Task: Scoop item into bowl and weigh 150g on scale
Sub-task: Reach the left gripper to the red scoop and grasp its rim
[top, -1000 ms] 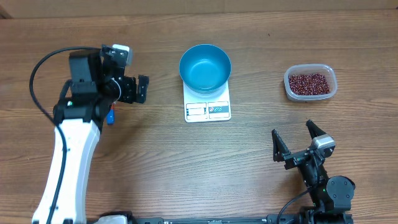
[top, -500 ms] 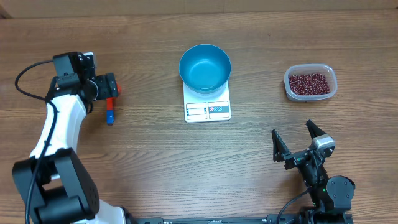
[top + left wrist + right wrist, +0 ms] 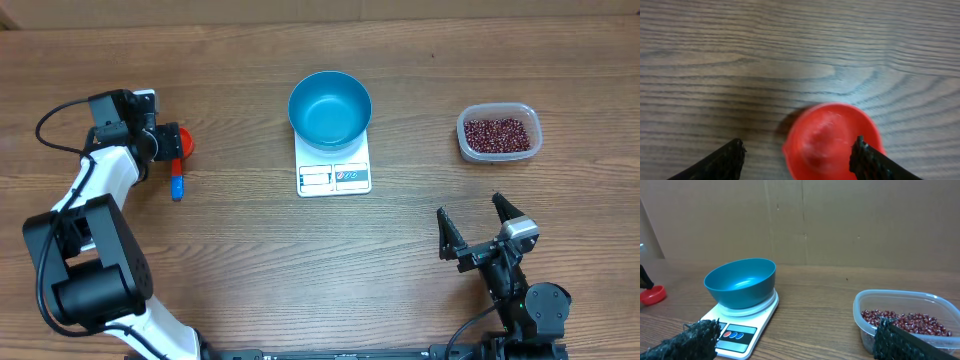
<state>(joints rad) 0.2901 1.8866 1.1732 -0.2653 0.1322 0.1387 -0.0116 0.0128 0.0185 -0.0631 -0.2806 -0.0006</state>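
Observation:
The teal bowl (image 3: 330, 108) stands empty on the white scale (image 3: 335, 177) at the table's middle back. Red-brown beans (image 3: 495, 132) fill a clear plastic tub at the right. At the left lies a scoop with a red cup (image 3: 182, 144) and a blue handle (image 3: 177, 186). My left gripper (image 3: 168, 142) hangs over the red cup (image 3: 832, 135); its jaws (image 3: 799, 150) stand apart around the cup, the right finger at its edge. My right gripper (image 3: 478, 228) is open near the front right, empty, facing the bowl (image 3: 740, 282) and beans (image 3: 905, 322).
The clear tub (image 3: 465, 145) sits about a hand's width right of the scale (image 3: 747, 325). A cardboard wall runs behind the table. The left arm's white body and black cable curve along the left side.
My left arm has swung left, away from the scale, and come down over the red scoop cup. Its jaws have narrowed. The right arm has not moved.

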